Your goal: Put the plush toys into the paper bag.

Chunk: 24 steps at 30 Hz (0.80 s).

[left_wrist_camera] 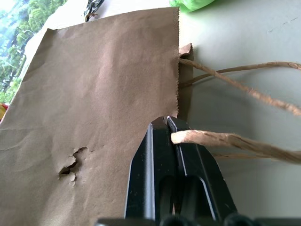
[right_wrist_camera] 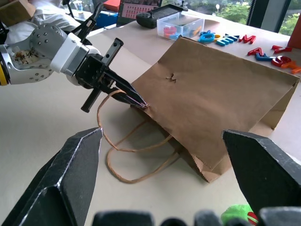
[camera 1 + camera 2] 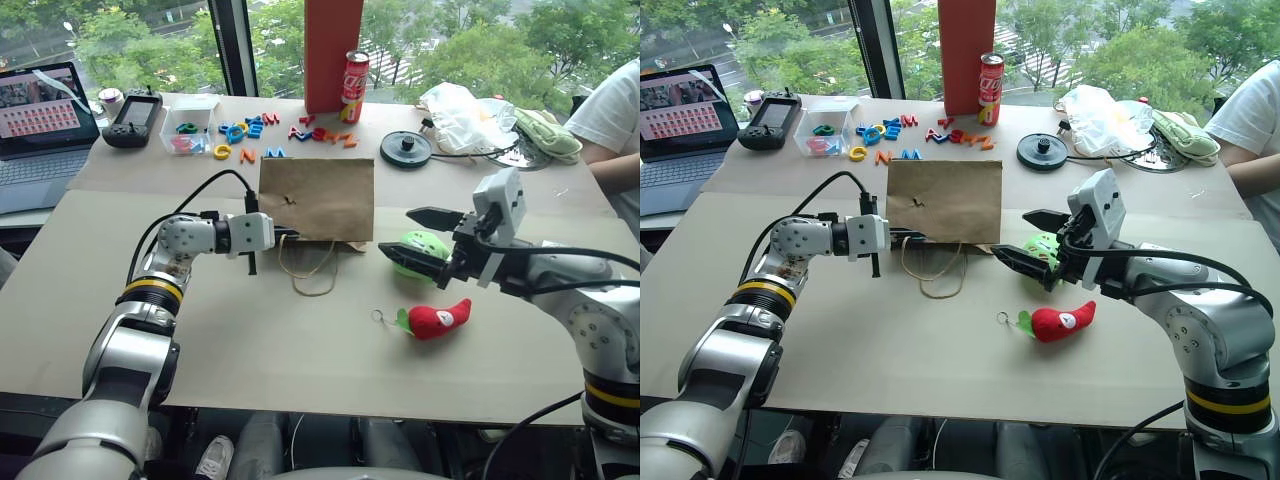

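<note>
The brown paper bag (image 3: 316, 198) lies flat on the table with its mouth and twine handles (image 3: 310, 270) toward me. My left gripper (image 3: 285, 233) is shut on the bag's rim at its left corner, beside a handle root; the left wrist view shows the black fingers (image 1: 157, 155) pinched on the paper edge. The green plush toy (image 3: 428, 243) sits right of the bag. My right gripper (image 3: 398, 230) hovers open just above and left of it, holding nothing. The red chili plush toy (image 3: 437, 318) lies nearer me on the table.
Colourful plastic letters (image 3: 250, 130), a clear box (image 3: 188, 128), a game controller (image 3: 133, 118) and a laptop (image 3: 40, 120) stand at the back left. A red can (image 3: 354, 85), a black disc (image 3: 406, 148) and a white plastic bag (image 3: 462, 115) are behind. A person (image 3: 615, 120) sits at the far right.
</note>
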{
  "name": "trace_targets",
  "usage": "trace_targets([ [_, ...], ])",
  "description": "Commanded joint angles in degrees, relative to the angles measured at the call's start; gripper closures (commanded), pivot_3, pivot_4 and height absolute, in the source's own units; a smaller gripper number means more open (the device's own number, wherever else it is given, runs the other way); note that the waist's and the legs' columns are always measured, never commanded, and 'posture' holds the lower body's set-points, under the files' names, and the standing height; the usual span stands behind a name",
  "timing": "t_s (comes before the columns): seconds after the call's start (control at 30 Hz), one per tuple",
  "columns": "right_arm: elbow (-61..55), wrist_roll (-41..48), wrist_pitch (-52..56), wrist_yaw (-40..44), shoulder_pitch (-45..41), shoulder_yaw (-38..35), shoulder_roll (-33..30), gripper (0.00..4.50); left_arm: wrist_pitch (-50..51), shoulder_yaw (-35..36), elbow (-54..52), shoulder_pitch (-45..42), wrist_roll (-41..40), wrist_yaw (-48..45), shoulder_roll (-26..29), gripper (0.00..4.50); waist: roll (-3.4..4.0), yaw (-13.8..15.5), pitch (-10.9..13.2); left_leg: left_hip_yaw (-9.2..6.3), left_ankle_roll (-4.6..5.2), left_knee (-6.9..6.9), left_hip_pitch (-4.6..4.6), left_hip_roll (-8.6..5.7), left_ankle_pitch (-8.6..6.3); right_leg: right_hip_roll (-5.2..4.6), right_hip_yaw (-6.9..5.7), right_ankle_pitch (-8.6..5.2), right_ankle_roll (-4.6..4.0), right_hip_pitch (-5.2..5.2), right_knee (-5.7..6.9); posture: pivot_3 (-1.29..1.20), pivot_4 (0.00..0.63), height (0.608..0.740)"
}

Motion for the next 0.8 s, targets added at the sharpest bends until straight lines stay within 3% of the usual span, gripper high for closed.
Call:
trace_targets([
  [0.03,-1.69,-1.81,-1.79,-0.2,0.21,1.66,-0.07,0.0,3.69,3.15,-4.87,-0.6,-5.27,-2.12,0.15,4.49,0.0,-0.02,0.0,0.0,0.0,0.0,0.0,0.0,0.0,0.0,0.0,0.0,0.0,0.0,0.0,0.0,0.15,0.739],
  [0.43,0.45,-9.91,-1.67,-5.32,-0.65,13.71,7.93,0.0,32.39,10.34,-27.35,0.93,-18.27,-3.26,2.35,4.49,0.01,-0.42,0.0,-0.12,0.0,0.09,0.01,0.06,0.01,0.14,0.04,0.0,0.0,0.01,0.11,0.0,0.15,0.739],
  [0.63,4.63,-12.53,-0.73,-10.16,-4.02,15.2,14.87,0.0,38.03,10.97,-32.26,2.53,-18.77,-2.39,2.34,4.49,0.01,-0.51,-0.01,-0.14,-0.01,0.13,0.02,0.07,0.01,0.19,0.06,0.0,0.0,0.04,0.12,0.0,0.15,0.739],
  [0.8,7.03,-13.97,-1.49,-14.46,-6.47,13.47,20.28,1.38,39.93,10.91,-34.54,3.86,-18.84,-2.04,2.13,4.5,0.02,-0.55,-0.01,-0.12,-0.01,0.12,0.01,0.07,0.01,0.21,0.06,0.0,-0.01,0.03,0.17,0.0,0.15,0.739],
])
